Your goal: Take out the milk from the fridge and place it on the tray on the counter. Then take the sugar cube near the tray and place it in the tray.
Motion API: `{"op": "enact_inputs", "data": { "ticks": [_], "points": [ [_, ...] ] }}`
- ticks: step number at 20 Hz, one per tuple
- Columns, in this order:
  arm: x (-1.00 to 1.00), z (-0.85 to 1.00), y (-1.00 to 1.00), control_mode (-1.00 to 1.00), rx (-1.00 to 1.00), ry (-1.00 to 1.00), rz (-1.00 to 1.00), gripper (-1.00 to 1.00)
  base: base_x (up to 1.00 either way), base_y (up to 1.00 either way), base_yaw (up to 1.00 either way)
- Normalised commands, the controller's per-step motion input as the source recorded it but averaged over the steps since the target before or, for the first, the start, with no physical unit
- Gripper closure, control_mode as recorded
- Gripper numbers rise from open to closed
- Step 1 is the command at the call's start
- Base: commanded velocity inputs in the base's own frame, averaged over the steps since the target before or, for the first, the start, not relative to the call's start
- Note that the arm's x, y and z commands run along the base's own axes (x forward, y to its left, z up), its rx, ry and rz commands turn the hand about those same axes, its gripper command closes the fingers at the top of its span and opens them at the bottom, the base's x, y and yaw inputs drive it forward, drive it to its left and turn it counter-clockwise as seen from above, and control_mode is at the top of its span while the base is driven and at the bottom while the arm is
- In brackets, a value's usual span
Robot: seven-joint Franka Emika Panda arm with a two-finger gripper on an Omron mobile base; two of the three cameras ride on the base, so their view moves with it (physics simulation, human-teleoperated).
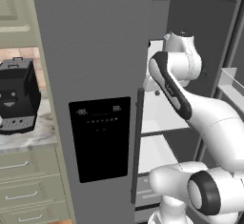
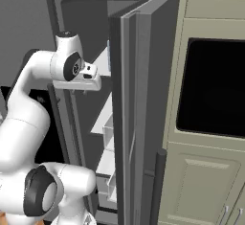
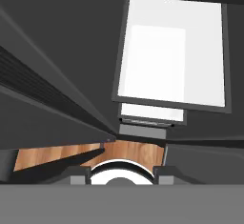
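The grey fridge (image 1: 95, 51) stands with its right door (image 2: 143, 99) swung open, and my arm reaches in at upper-shelf height. A sliver of the pale blue milk (image 2: 109, 56) shows just past the hand, beside the door's edge; it also peeks out above the wrist as the milk (image 1: 167, 36). In the hand view my gripper (image 3: 120, 175) is not holding the milk; a rounded white shape fills the gap between the two fingertips. A bit of marble counter (image 1: 33, 137) lies left of the fridge. The tray and the sugar cube are out of view.
White inner shelves (image 1: 157, 118) sit below the arm. The open door stands close on the hand's right. A black coffee machine (image 1: 16, 96) is on the counter. A built-in oven (image 2: 213, 87) in cream cabinets is right of the fridge. Wood floor (image 3: 138, 151) shows below.
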Motion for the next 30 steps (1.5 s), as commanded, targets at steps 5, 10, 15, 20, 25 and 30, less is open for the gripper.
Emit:
{"op": "enact_inputs", "data": {
  "ticks": [5, 10, 15, 20, 25, 30],
  "points": [
    [-0.30, 0.00, -0.01, -1.00, 0.00, -0.01, 0.00, -1.00, 0.00, 0.00, 0.00],
    [-0.57, 0.00, -0.09, -1.00, 0.00, -0.08, -0.05, -1.00, 0.00, 0.00, 0.00],
    [-0.34, 0.40, -0.19, -1.00, -0.01, -0.01, -0.06, -1.00, 0.00, 0.00, 0.00],
    [-0.09, 0.57, -0.33, -1.00, 0.00, -0.16, -0.01, -1.00, 0.00, 0.00, 0.00],
    [-0.01, 0.57, -0.26, -1.00, 0.00, -0.31, 0.00, -1.00, 0.00, 0.00, 0.00],
    [0.00, 0.59, -0.21, -1.00, 0.00, -0.25, -0.03, -1.00, 0.00, 0.00, 0.00]
  ]
}}
